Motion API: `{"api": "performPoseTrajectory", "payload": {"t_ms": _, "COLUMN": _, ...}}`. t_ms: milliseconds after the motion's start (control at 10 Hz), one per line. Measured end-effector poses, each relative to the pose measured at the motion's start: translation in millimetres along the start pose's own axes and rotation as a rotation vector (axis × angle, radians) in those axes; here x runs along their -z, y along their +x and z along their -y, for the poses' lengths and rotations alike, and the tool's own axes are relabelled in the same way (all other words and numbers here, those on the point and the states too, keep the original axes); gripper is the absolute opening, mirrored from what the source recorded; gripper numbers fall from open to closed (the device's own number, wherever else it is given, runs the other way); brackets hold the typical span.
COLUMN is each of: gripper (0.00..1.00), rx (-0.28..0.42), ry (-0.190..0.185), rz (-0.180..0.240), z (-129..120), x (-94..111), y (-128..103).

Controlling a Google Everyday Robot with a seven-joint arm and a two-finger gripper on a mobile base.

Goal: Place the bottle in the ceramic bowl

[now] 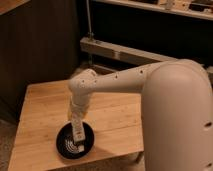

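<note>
The ceramic bowl (62,148), black and glossy with pale ring lines inside, sits near the front edge of a wooden table (45,105). My white arm reaches in from the right and bends straight down over it. The gripper (76,129) hangs just above the bowl's middle. A slim white bottle (78,136) points down into the bowl directly under the gripper, its lower end close to the bowl's floor. I cannot tell whether the gripper still grips it.
My large white body (175,120) fills the right side, beside the table's right edge. A dark wooden wall (35,45) stands behind the table, and a grey metal rail (120,52) runs across the back.
</note>
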Motion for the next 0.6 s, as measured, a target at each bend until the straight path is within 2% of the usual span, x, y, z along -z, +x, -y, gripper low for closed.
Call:
{"api": "performPoseTrajectory", "payload": {"t_ms": 200, "gripper": 0.79, "rx": 0.009, "ry": 0.006, "rz": -0.025, "z": -3.6, "x": -11.7, "y": 0.1}}
{"api": "performPoseTrajectory", "payload": {"t_ms": 400, "gripper": 0.8, "rx": -0.009, "ry": 0.028, "rz": -0.015, "z": 2.2, "x": -15.3, "y": 0.2}}
{"api": "performPoseTrajectory", "payload": {"t_ms": 600, "gripper": 0.8, "rx": -0.006, "ry": 0.032, "rz": -0.012, "z": 3.8, "x": -15.6, "y": -0.8}}
